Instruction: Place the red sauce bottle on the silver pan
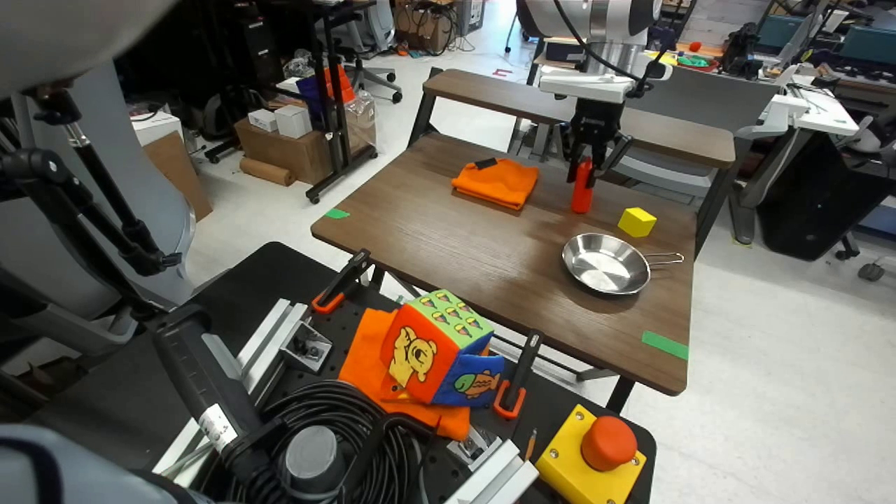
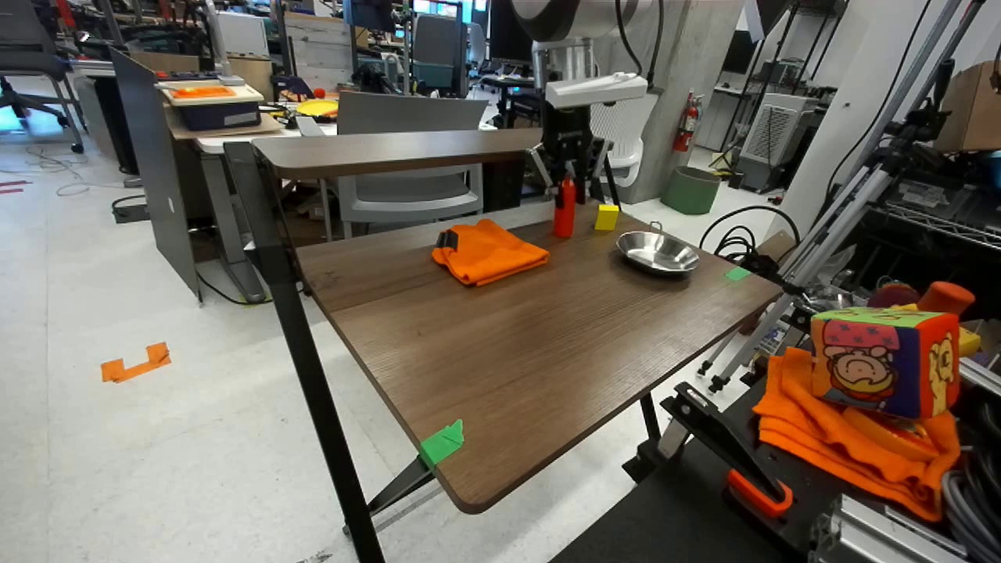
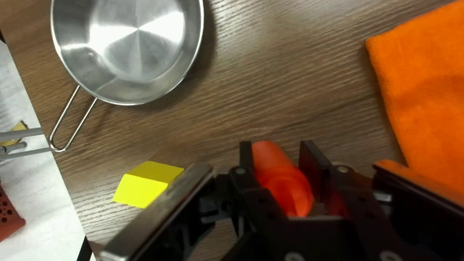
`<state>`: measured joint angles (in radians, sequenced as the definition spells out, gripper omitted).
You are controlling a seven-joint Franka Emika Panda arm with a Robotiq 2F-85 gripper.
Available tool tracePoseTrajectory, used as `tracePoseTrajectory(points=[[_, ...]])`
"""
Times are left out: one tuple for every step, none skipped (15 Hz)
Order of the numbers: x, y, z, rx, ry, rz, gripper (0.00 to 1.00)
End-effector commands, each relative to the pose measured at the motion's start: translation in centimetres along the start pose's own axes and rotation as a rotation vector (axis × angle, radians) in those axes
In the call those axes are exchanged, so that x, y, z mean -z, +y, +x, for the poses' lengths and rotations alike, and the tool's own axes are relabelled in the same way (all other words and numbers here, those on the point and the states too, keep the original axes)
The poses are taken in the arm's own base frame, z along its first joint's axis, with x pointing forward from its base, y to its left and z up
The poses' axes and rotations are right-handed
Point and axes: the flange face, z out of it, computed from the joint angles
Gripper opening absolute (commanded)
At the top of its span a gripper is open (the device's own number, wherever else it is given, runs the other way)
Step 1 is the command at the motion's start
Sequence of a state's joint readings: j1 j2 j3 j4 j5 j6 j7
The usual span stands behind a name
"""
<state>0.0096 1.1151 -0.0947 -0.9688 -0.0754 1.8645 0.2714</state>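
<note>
Nearest in the wrist view, the claw [image 3: 276,152] is partly spread astride the red sauce bottle [image 3: 282,177]; whether it grips cannot be told. Leftmost, the silver pan [image 3: 127,50] lies open side up, presumably to receive the bottle. Next, a yellow cube [image 3: 146,184] sits near the bottle, purpose not evident. The bottle appears to stand upright on the surface [image 3: 275,83], straddled at its upper part, likely to leave its base free. Rightmost, an orange cloth [image 3: 427,90] lies folded, well apart from the pan.
</note>
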Motion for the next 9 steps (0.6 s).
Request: tracePoseTrajectory(points=[[2.9, -0.4, 0.3, 0.061, 0.051, -0.047, 0.12], [3.9, -0.5, 0.1, 0.078, 0.072, -0.051, 0.12], [5.2, -0.6, -0.3, 0.098, 0.093, -0.043, 0.12], [6.2, -0.8, -0.8, 0.117, 0.102, -0.035, 0.12], [7.1, -1.0, -1.5, 0.128, 0.092, -0.015, 0.12], [7.7, -1.3, -2.5, 0.143, 0.073, -0.004, 0.12], [8.3, -1.4, -3.5, 0.163, 0.058, 0.003, 0.12], [8.6, -1.4, -4.5, 0.171, 0.039, 0.007, 0.12], [8.8, -1.2, -5.4, 0.169, 0.023, 0.009, 0.12]])
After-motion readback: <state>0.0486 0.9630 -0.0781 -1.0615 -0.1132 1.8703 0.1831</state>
